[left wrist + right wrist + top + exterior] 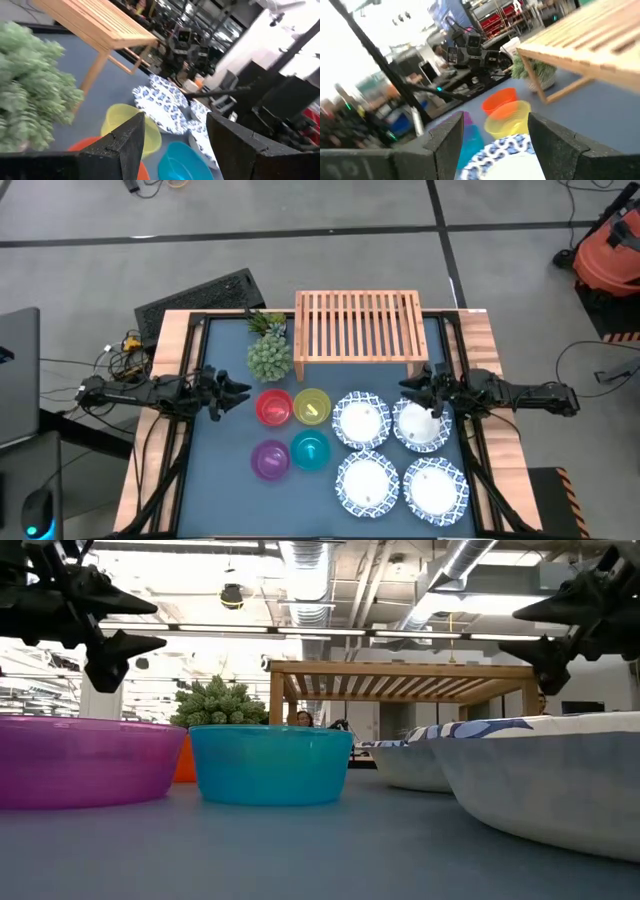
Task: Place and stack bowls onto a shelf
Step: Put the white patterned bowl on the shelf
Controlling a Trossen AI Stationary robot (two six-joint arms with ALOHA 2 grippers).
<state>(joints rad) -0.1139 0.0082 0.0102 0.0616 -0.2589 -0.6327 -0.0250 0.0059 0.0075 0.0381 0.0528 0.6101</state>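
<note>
Right hand (421, 389) open over glossy round blue-rimmed bowl (421, 425); left hand (240, 393) open too.

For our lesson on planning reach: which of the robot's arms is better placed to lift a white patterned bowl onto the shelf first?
Probably the right. Its open right gripper hovers over the white bowl nearest the shelf, while the open left gripper hangs beside the red bowl.

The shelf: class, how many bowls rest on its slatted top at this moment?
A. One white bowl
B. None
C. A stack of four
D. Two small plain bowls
B. In the high view the shelf shows only bare slats, while the white bowls and the small red bowl sit on the table in front of it.
</note>
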